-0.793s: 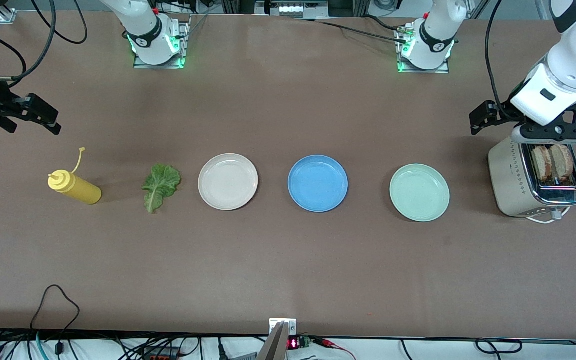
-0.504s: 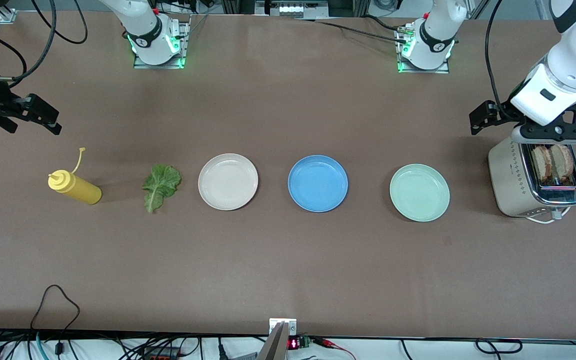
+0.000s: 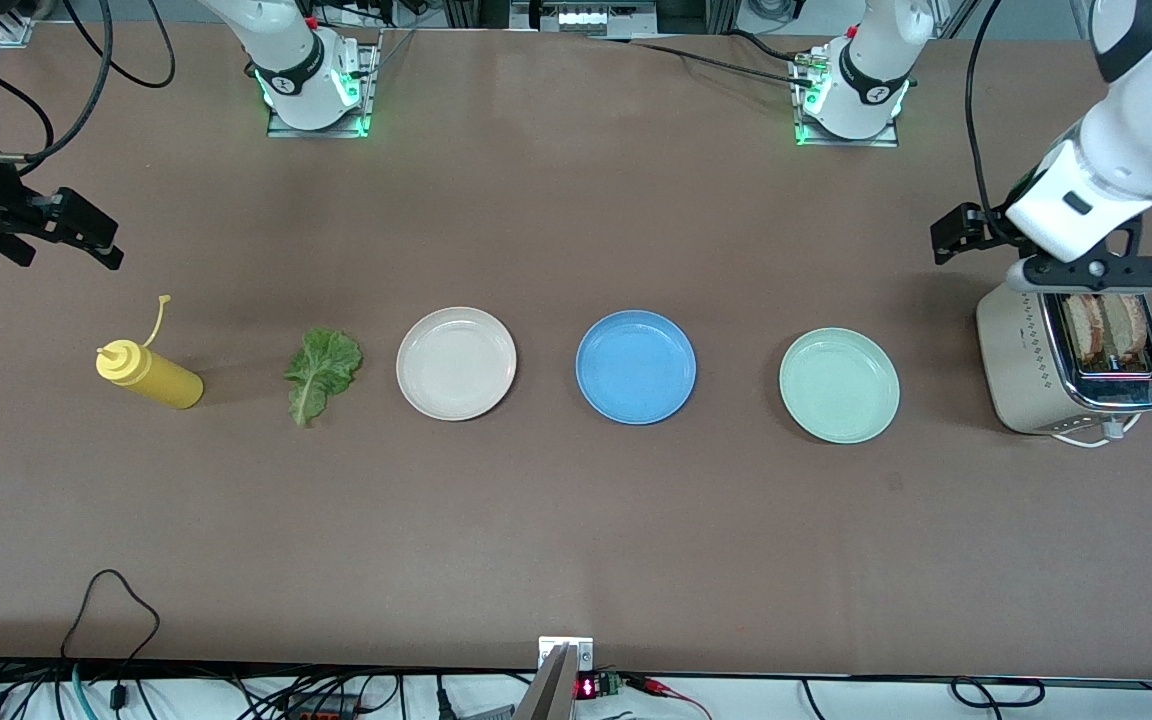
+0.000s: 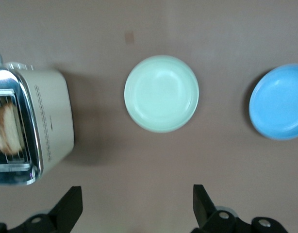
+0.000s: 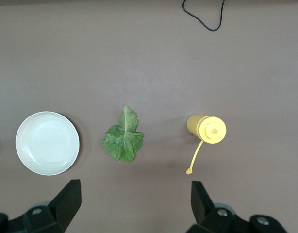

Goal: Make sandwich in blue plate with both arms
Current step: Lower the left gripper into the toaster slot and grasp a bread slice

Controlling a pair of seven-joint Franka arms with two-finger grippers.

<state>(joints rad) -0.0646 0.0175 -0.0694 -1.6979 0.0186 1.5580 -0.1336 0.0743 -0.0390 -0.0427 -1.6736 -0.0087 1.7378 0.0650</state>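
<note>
The blue plate (image 3: 636, 367) lies empty at mid-table, also in the left wrist view (image 4: 280, 102). Two toasted bread slices (image 3: 1104, 328) stand in the toaster's (image 3: 1021, 360) slots, also in the left wrist view (image 4: 8, 128). The green lettuce leaf (image 3: 321, 372) lies flat on the table, also in the right wrist view (image 5: 123, 138). My left gripper (image 3: 1091, 272) hangs open and empty over the toaster's edge (image 4: 137, 206). My right gripper (image 3: 96, 240) waits open and empty in the air above the yellow squeeze bottle's end of the table (image 5: 134, 201).
A yellow squeeze bottle (image 3: 151, 375) stands upright at the right arm's end. A beige-white plate (image 3: 456, 363) sits between lettuce and blue plate. A mint-green plate (image 3: 839, 385) sits between blue plate and toaster. A black cable (image 3: 111, 600) loops near the front edge.
My left gripper has shifted a little toward the middle of the table above the toaster. The right arm and all the things on the table have not moved.
</note>
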